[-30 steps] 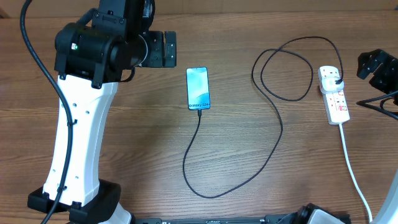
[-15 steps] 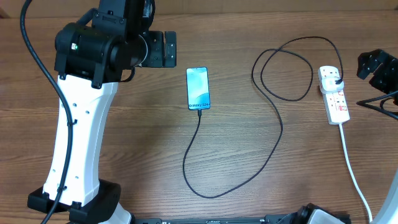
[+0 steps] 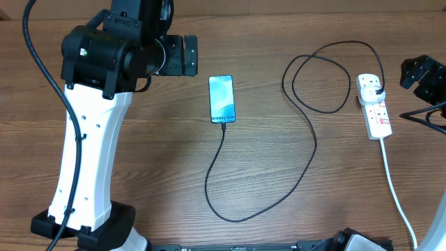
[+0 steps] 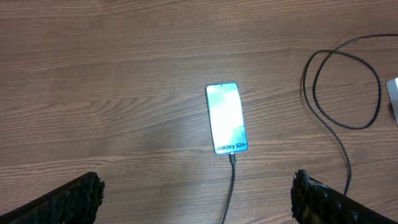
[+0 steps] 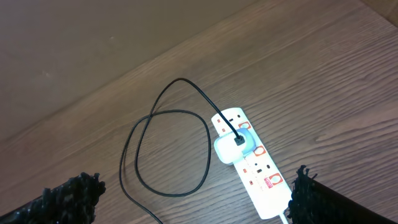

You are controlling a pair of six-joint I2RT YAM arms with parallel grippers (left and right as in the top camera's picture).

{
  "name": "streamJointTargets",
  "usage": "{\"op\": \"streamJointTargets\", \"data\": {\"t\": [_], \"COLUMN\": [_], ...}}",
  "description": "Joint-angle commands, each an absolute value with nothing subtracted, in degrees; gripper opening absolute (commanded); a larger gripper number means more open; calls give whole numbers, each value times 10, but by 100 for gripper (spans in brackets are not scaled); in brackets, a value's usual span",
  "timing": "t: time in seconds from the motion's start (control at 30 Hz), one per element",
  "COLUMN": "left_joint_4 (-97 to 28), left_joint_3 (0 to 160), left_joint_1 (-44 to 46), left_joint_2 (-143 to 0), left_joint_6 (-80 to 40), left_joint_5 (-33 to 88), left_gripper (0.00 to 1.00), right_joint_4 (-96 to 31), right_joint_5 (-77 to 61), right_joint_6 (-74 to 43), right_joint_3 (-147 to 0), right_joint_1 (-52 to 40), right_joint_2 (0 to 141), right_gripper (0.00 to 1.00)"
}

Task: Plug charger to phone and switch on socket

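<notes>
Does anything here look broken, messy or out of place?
Nothing stands out. The phone lies flat with its screen lit. The charger is plugged into the phone's lower end and runs in a loose loop to the socket. No damage or spill shows.

You've got the phone [image 3: 221, 99] lying flat, screen lit teal, with the charger [image 3: 306, 164] plugged into its 6 o'clock end; its black cable loops over to the white socket [image 3: 374, 108] at 3 o'clock.
</notes>
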State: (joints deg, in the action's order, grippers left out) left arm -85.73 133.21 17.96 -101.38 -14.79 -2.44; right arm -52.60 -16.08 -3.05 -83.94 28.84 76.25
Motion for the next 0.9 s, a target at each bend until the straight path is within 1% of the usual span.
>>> {"op": "streamJointTargets", "data": {"t": [0.0, 0.27, 0.57, 0.7, 0.87], "left_joint_4": [-856, -833, -776, -732, -639], "left_joint_3": [1331, 1331, 1308, 1234, 1082], "left_joint_1": [176, 177, 177, 176, 176], "left_joint_2": [-1010, -996, -945, -897, -816], "left_joint_6": [-143, -143, -143, -143, -143], "left_joint_5": [-44, -65, -68, -81, -90], "left_gripper": [100, 100, 100, 100, 100], "right_joint_4": [-524, -524, -524, -524, -524], "right_joint_5": [-154, -154, -154, -154, -154], "right_joint_6": [-34, -34, -34, -34, -34], "right_joint_3": [-844, -844, -844, -844, -844], "right_joint_1": [290, 290, 290, 290, 290], "right_joint_2": [763, 763, 763, 763, 763], "right_gripper": [100, 100, 100, 100, 100]}}
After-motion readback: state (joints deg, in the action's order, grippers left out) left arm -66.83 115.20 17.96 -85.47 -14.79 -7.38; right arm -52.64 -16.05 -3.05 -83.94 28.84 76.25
